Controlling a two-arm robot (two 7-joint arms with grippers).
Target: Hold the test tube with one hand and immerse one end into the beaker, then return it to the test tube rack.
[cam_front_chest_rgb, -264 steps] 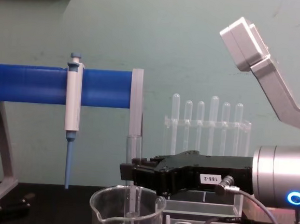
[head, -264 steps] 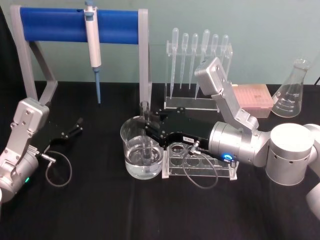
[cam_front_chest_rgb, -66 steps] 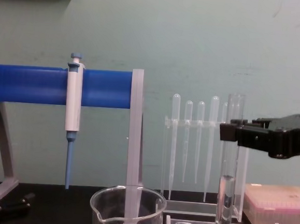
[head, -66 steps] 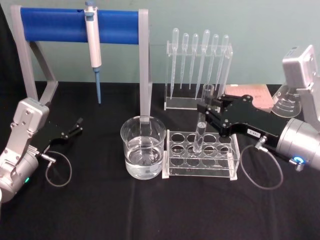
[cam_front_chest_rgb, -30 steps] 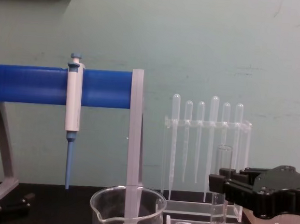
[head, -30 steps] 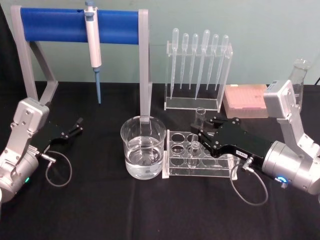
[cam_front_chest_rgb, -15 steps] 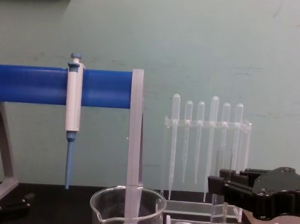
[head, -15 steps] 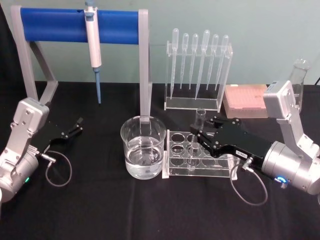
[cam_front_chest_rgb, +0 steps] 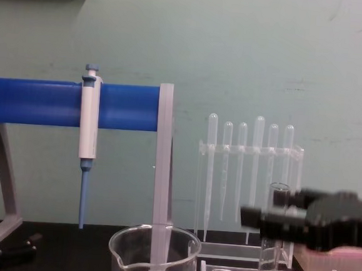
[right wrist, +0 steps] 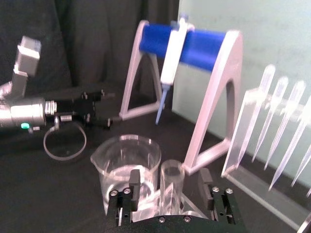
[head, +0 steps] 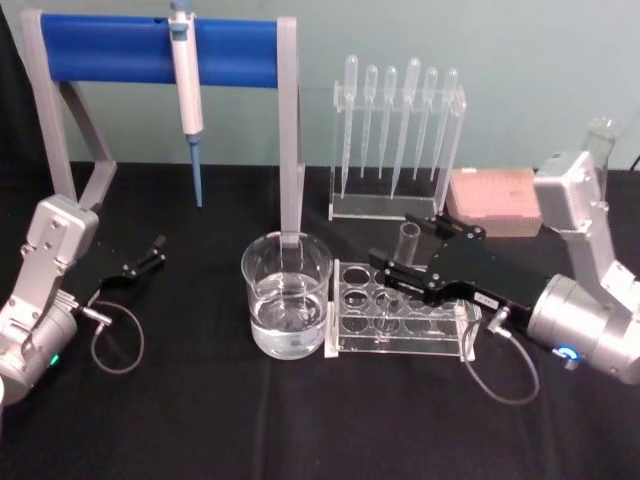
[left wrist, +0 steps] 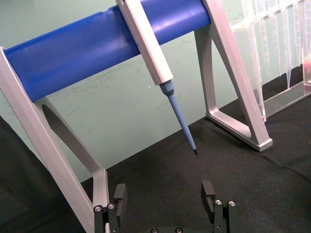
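A clear test tube [head: 406, 243] stands upright in a clear plastic rack [head: 400, 320] on a black tabletop [head: 200, 400]. Its lower part is hard to make out through the rack's walls. In the chest view the tube's base and the rack's lower half are cut off at the frame edge.

The right gripper [head: 388, 262] reaches in from the right, level with the tube's upper half. In the right wrist view its two fingers [right wrist: 133, 187] stand apart on either side of the tube's rim, not touching the glass. In the chest view the gripper is blurred, so its outline there is unclear.

The beaker [head: 286, 306], part full of clear liquid, sits just left of the rack, touching or nearly touching it. A grey leg of a blue-barred stand [head: 160, 50] rises directly behind the beaker. A pipettor [head: 186, 95] with a blue tip hangs from the bar.

Behind the rack, a clear holder carries six thin plastic pipettes [head: 400, 110]. A pink tip box [head: 495, 198] lies to its right.

The left gripper [head: 148, 255] rests on the tabletop at far left, fingers apart, holding nothing.
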